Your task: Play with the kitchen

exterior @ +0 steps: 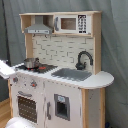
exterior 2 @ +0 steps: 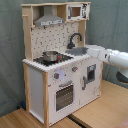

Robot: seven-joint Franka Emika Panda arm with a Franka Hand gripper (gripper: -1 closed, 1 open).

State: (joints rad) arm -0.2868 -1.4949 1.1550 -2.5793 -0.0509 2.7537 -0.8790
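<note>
The kitchen [exterior: 60, 95] is a tall toy unit of white and pale wood. It has a metal pot [exterior: 31, 63] on the stovetop, a black faucet [exterior: 84, 59] over the grey sink [exterior: 72, 74], a hood [exterior: 39, 27], a microwave [exterior: 70, 23] and an oven door [exterior: 27, 107]. In the second exterior view the kitchen [exterior 2: 55, 75] stands left of centre, with the pot [exterior 2: 50, 55] and faucet [exterior 2: 75, 39] on top. My white arm [exterior 2: 112, 57] reaches in from the second exterior view's right. My gripper [exterior 2: 92, 51] is in front of the kitchen, clear of the counter. At the first exterior view's left edge, only a white part of the arm [exterior: 4, 69] shows.
The kitchen stands on a pale wooden surface [exterior 2: 102, 111] with a seam running across it. A grey-green curtain [exterior 2: 112, 25] hangs close behind and beside the unit. The rounded counter end [exterior: 102, 79] juts out on the first exterior view's right.
</note>
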